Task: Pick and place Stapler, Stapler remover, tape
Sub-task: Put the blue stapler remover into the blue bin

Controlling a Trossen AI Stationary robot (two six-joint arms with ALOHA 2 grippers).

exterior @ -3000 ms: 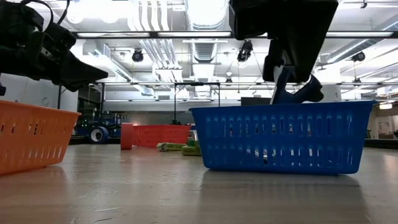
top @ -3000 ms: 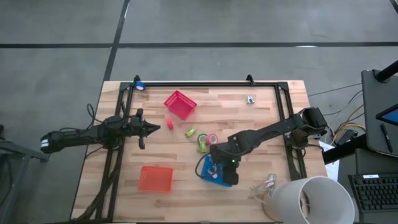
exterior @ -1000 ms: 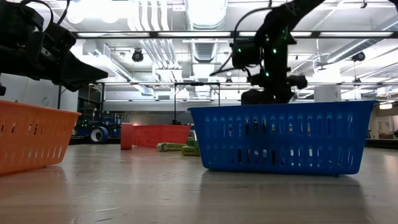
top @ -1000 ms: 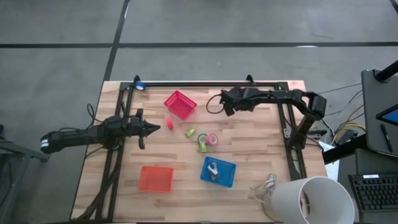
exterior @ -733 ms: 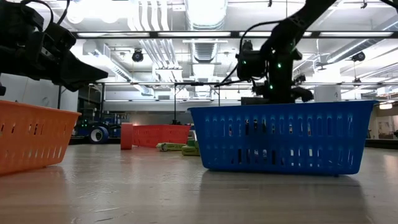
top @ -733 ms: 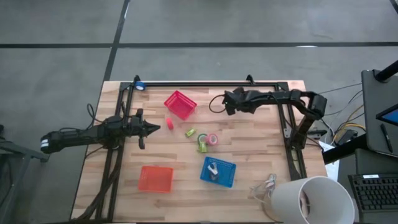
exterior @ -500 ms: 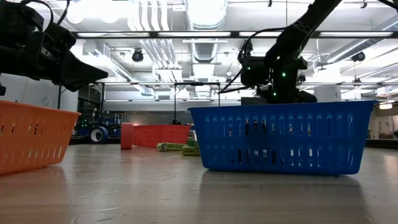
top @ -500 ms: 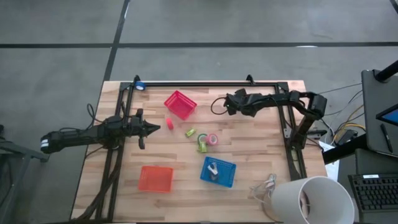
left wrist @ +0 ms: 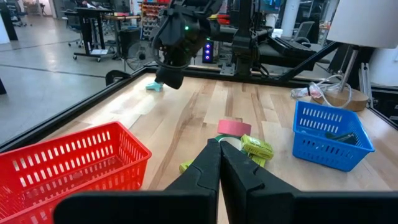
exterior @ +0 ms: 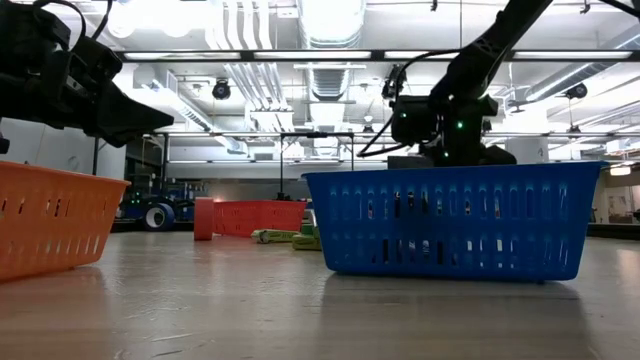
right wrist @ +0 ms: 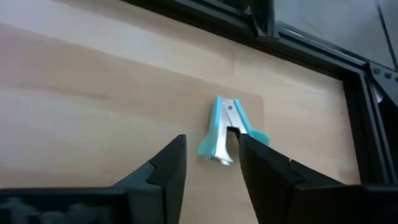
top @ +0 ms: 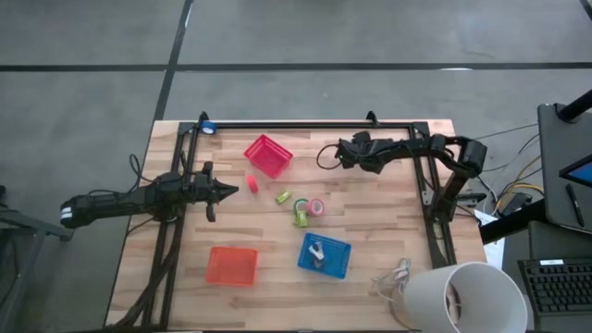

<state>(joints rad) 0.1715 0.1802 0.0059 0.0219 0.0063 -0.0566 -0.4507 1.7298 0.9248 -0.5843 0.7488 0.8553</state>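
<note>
Swung away from blue basket (top: 325,255) w/ fingers spread: right gripper (right wrist: 208,163) now at table's far right, lined up on teal staple remover (right wrist: 225,131). Means next pick under way. Pink tape (top: 316,206) and green tape (top: 301,215) mid-table. Left gripper (left wrist: 220,163) pressed together, idle at left.

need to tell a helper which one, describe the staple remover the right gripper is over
On the wooden table, look to the far edge by the black frame rail, under the right gripper. The staple remover is light blue with silvery metal jaws, lying alone, far from the baskets.
</note>
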